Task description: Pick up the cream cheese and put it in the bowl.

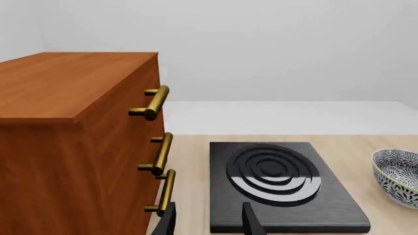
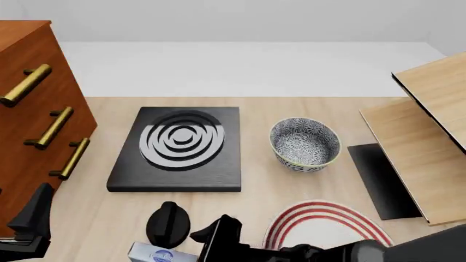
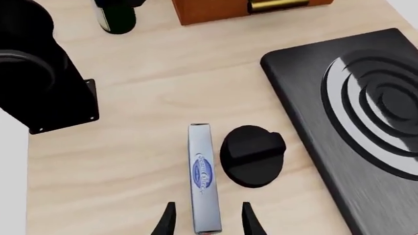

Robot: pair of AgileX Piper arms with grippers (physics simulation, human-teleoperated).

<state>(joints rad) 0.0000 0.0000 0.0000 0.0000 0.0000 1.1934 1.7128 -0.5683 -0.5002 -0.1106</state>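
The cream cheese [image 3: 203, 176] is a thin pale box with a blue oval logo, standing on its long edge on the wooden table. It shows at the near edge in the front view [image 2: 160, 254]. My right gripper [image 3: 207, 220] is open, with one finger on each side of the box's near end and a gap on both sides. In the front view it [image 2: 213, 244] is just right of the box. The speckled bowl [image 2: 304, 143] stands upright and empty right of the stove plate, and also shows in the left wrist view [image 1: 398, 175]. My left gripper [image 1: 207, 223] is open and empty, low at the near left [image 2: 30, 222].
A black round knob [image 3: 253, 155] lies right beside the box, between it and the black stove plate [image 2: 182, 144]. A wooden drawer cabinet [image 2: 29, 109] with brass handles stands at the left. A white plate with red rings [image 2: 328, 226] lies near right. A wooden rack [image 2: 422, 147] is at the right.
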